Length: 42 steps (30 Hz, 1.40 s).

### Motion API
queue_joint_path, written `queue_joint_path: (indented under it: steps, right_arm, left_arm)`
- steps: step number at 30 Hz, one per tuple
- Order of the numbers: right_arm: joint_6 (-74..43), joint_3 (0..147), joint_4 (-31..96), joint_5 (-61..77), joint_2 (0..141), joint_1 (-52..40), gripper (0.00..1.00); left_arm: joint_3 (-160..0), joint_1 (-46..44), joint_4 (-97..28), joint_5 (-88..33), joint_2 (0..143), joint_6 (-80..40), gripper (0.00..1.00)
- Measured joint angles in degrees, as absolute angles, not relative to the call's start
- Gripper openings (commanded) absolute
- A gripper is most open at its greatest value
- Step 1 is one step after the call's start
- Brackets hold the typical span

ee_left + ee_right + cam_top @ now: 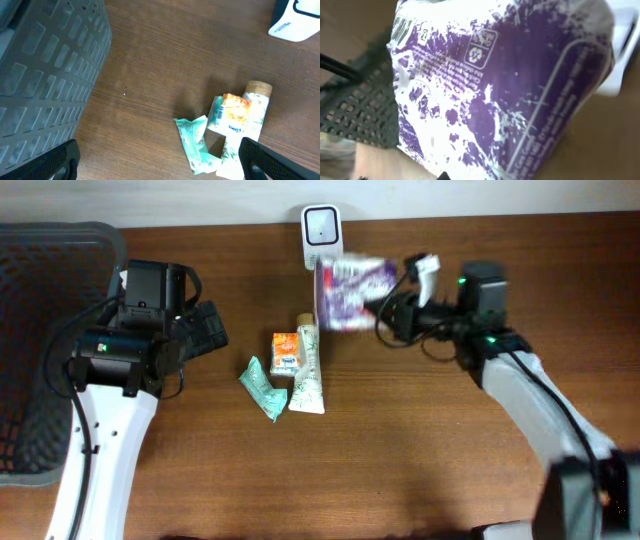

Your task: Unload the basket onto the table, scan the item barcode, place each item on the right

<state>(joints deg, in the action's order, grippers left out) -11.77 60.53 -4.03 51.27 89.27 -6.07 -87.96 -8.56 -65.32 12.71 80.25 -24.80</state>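
Your item is a glossy, crinkled packet (352,292), purple with white splashes and white print. From the right wrist camera it fills nearly the whole view. You can read a small recycling mark, a block of fine text and a thin white curved outline on its face, and a barcode shows near the packet's upper left corner. In the overhead view the packet looks smeared. It sits just in front of the white scanner (320,228), a little to the scanner's right.

Your right tool (388,308) is pinching the packet by its right edge, jaws pressed together on it. Your left tool (207,327) is spread wide with nothing between its fingers. It hangs over the desk (420,450) well to the left of the scanner.

Farther left of the scanner, at the desk's edge, stands a dark mesh basket (50,330). You see only its mesh wall and floor, and the left arm covers part of it.

In front of the scanner, well apart from it, three small things lie bunched together. An orange box (285,352) touches a green-and-white tube (308,370) with a tan cap. A teal sachet (262,387) lies just to their left.
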Motion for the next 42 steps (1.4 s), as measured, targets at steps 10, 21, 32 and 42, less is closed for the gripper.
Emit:
queue_joint_path:
  steps: [10,21,32,42]
  right_arm:
    - [-11.55,60.80,-5.54,41.93,82.96,-10.17,0.04]
    - [-15.75,60.60,37.36,-10.92,83.20,-10.44,0.04]
    - [-20.69,63.55,40.71,-25.52,95.20,-17.45,0.83]
    - [-19.70,77.43,38.35,-3.84,96.49,-8.97,0.99]
  left_arm:
    - [-87.96,-8.56,-65.34,12.69,80.25,-24.82,0.99]
    - [-87.96,-8.54,-65.32,12.69,80.25,-24.82,0.99]
    - [-87.96,-8.56,-65.36,12.71,80.25,-24.82,0.99]
    - [-87.96,-8.56,-65.36,12.69,80.25,-24.82,0.99]
